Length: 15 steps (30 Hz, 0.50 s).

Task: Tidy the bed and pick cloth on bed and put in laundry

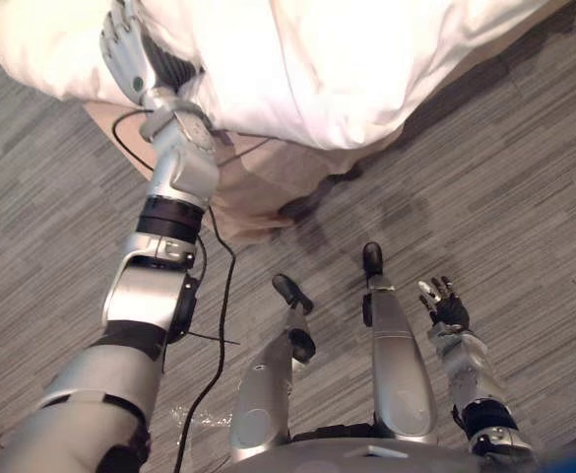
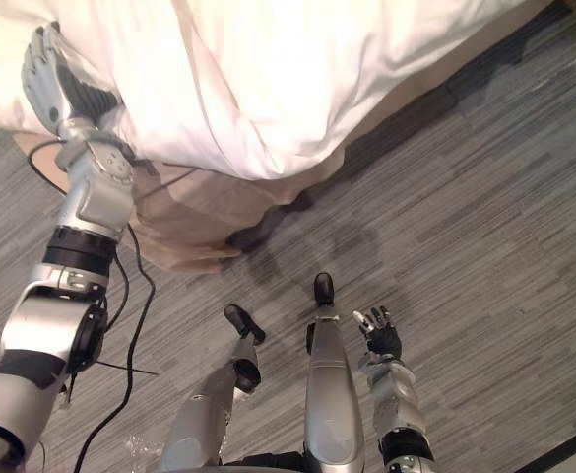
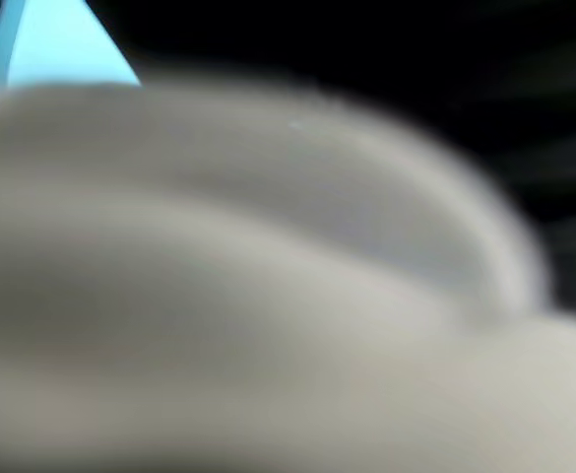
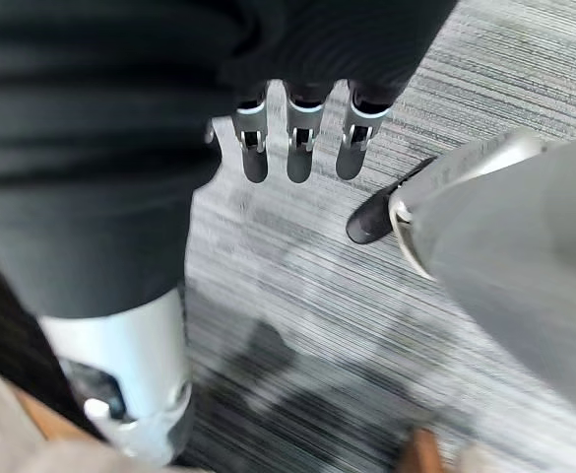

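Much of this is hidden from me. My left hand is up against the white bedding. Its fingers look straight and lie flat on the cloth, curled round nothing as far as I can see, though the side facing the fabric is turned away from me. Its wrist camera gives me blurred pale folds pressed close, with a small pale blue patch in one corner that I cannot identify.

The bedding is thick, soft and puffy, creased in long shallow folds. It hangs over the edge of the bed and runs out of the head views at the top, so I cannot tell how far it reaches. It is one cloth I can make out, and it is still on the bed. Below it a thinner beige drape sags down the bed's side and bunches where it meets the carpet, which is grey with fine, streaky lines. The drape's far parts are covered by the bedding.

My right hand hangs low beside the body, well apart from the bed. Its fingers are loose and nearly straight, and it is holding nothing.
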Tool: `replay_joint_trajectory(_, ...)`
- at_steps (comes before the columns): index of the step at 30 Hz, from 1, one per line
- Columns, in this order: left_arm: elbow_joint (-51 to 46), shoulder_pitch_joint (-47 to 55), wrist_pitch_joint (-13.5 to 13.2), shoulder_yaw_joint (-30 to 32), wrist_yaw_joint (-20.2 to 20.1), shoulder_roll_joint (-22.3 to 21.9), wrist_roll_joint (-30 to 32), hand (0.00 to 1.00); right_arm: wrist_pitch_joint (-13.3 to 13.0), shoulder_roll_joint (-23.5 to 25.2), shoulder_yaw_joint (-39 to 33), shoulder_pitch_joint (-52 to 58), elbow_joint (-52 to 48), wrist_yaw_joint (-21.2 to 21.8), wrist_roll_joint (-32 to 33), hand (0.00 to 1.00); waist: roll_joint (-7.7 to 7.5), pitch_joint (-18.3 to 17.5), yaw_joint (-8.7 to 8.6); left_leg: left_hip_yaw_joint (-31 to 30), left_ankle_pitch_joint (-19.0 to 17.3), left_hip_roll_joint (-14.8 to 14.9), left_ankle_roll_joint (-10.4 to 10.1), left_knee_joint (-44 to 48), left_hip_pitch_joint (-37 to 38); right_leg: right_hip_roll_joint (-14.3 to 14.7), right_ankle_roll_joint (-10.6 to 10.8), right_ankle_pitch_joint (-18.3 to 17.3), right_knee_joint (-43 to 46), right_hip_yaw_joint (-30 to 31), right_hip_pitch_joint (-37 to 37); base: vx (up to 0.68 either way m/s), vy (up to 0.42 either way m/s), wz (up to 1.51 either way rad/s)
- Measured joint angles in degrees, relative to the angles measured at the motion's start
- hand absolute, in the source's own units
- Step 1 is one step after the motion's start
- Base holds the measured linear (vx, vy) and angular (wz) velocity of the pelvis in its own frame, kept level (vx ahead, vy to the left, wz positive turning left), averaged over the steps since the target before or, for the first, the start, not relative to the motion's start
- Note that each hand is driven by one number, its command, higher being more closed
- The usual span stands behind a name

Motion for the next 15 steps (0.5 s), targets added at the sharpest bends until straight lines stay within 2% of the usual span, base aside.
replay_joint_trajectory(2,-0.1,-0.1,-0.7,-0.6,-1.6,1.7,1.7,1.0,-0.2,0.0,-0.7,-1.3,-0.2,0.0,1.8,0.0,0.51,0.3,0.06,0.4,0.0,0.0,0.0,0.0,-0.8,0.0,0.0,0.1,0.0,0.1,-0.8,0.08,-0.028,0.0)
replay_joint_trajectory(8,0.2,-0.3,-2.9,-1.5,-1.9,3.2,0.8,1.0,0.3,0.5,-3.8,-2.0,-0.2,-1.0,3.0,0.0,0.58,0.3,-0.07,1.2,0.0,0.0,0.0,0.3,-1.2,-0.1,0.3,0.5,-0.8,0.3,-0.9,0.09,-0.027,-0.01)
replay_joint_trajectory(11,0.7,-0.5,-2.9,-2.9,-3.6,3.7,-0.4,1.0,0.4,0.6,-5.9,-1.9,-0.1,-1.2,3.0,0.0,0.6,0.3,-0.39,1.6,-0.2,0.0,0.3,0.2,-0.4,-0.1,0.6,0.8,-1.9,0.2,0.5,0.12,-0.014,-0.04)
replay_joint_trajectory(15,2.9,-0.1,-4.9,-6.1,-6.9,4.0,-0.9,1.0,0.1,0.6,-6.6,-0.3,0.0,-0.8,2.8,0.0,0.63,0.4,-0.48,2.7,-0.3,-0.3,0.4,-0.2,2.9,-0.5,0.8,0.8,-3.5,-0.4,4.6,0.13,0.008,0.0)
